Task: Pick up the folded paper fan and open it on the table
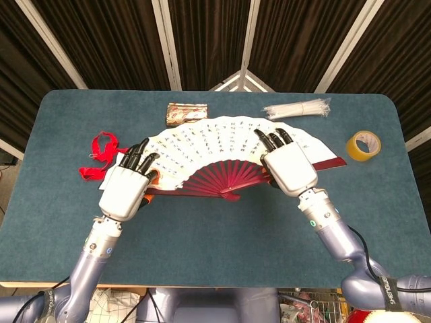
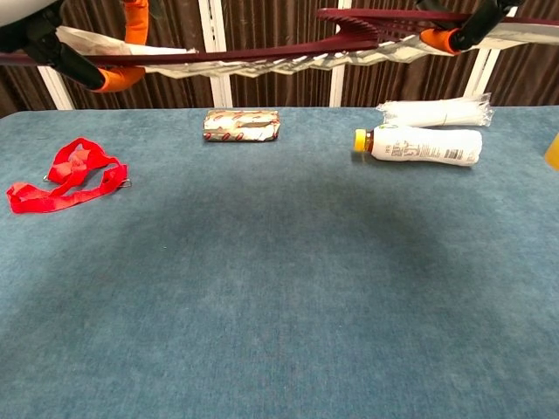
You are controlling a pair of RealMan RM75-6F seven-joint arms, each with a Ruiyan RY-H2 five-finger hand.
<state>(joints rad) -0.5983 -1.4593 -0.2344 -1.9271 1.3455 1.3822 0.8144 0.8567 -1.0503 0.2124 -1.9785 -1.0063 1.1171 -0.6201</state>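
Fingers point(image 1: 137, 156) of two hands gripping one spread fan point(image 1: 215, 138), one bottle point(image 2: 424, 144) lying on the table

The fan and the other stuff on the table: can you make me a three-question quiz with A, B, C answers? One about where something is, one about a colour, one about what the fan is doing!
1. Where is the red ribbon?
A. By the robot's left hand
B. By the tape roll
C. On the bottle

2. What colour is the bottle's cap?
A. Blue
B. Yellow
C. Black

3. What is the paper fan doing?
A. Lying folded
B. Spread open, held up by both hands
C. Torn in half

Answers: 1 A, it lies at the table's left side. 2 B, the chest view shows a yellow cap. 3 B, the left hand and right hand each hold an end above the table.
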